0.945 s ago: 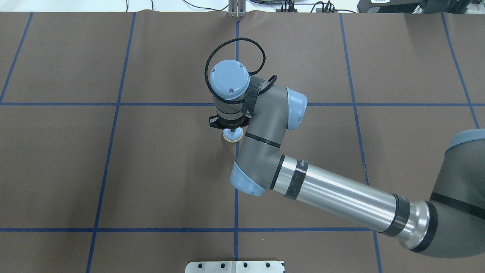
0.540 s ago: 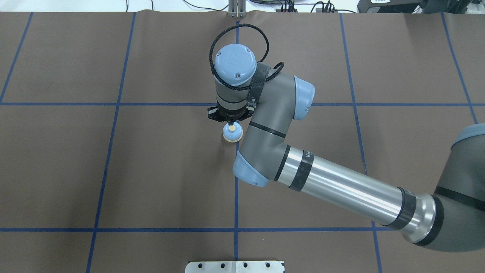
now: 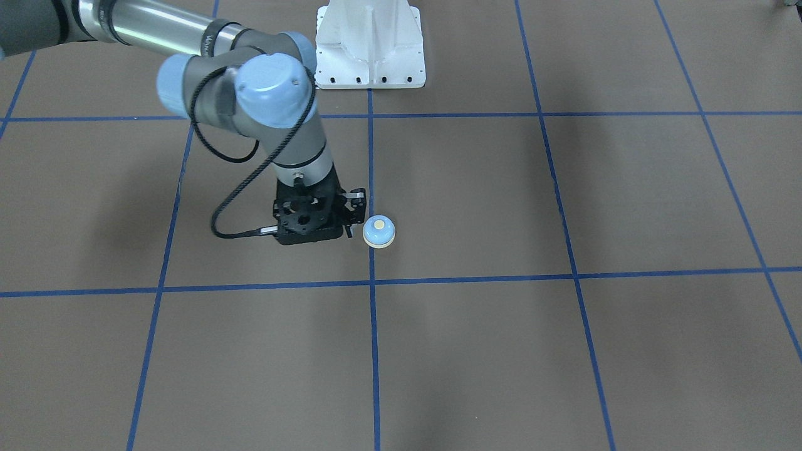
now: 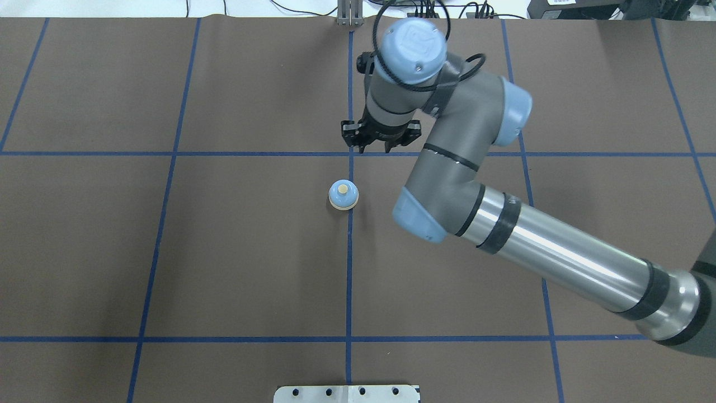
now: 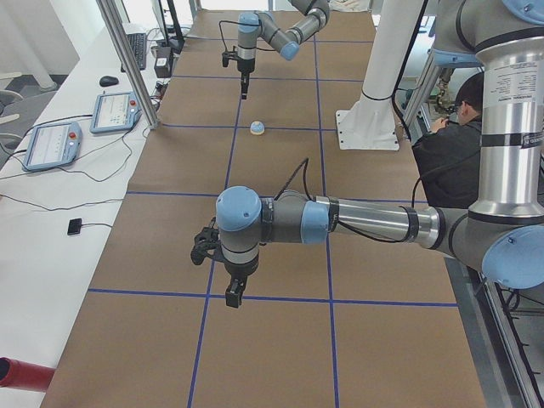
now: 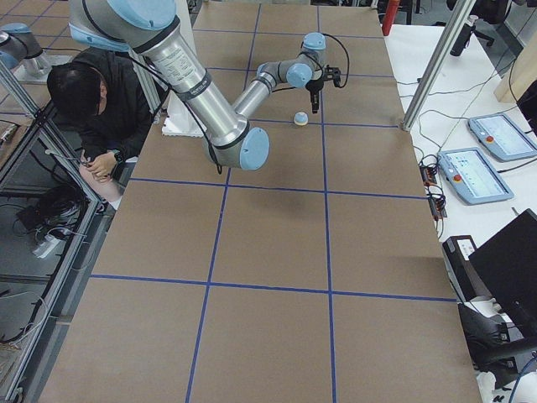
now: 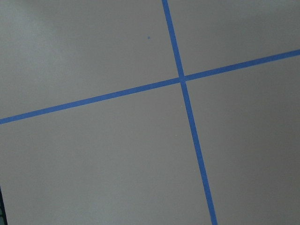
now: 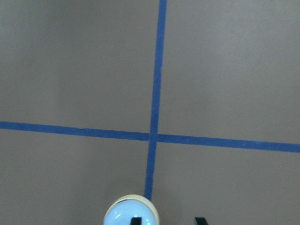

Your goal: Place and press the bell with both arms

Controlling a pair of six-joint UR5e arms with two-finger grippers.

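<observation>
The light-blue bell (image 4: pixel 343 195) with a cream base and button stands upright on the brown table, by a blue tape line. It also shows in the front view (image 3: pixel 378 231) and at the bottom edge of the right wrist view (image 8: pixel 131 214). My right gripper (image 4: pixel 379 149) hangs free above the table, beyond the bell and apart from it. Its fingertips (image 8: pixel 200 220) show a small gap with nothing between them. My left gripper (image 5: pixel 235 291) shows only in the exterior left view, far from the bell, pointing down. I cannot tell whether it is open or shut.
The white bolted pedestal (image 3: pixel 369 44) stands at the robot's side of the table. A metal post (image 4: pixel 349 14) stands at the far edge. A seated person (image 6: pixel 88 101) and teach pendants (image 5: pixel 53 144) are beside the table. Blue tape lines grid the surface.
My right gripper has lifted off the bell and moved away toward the table's far edge and to the right. The bell stays standing where it was.
</observation>
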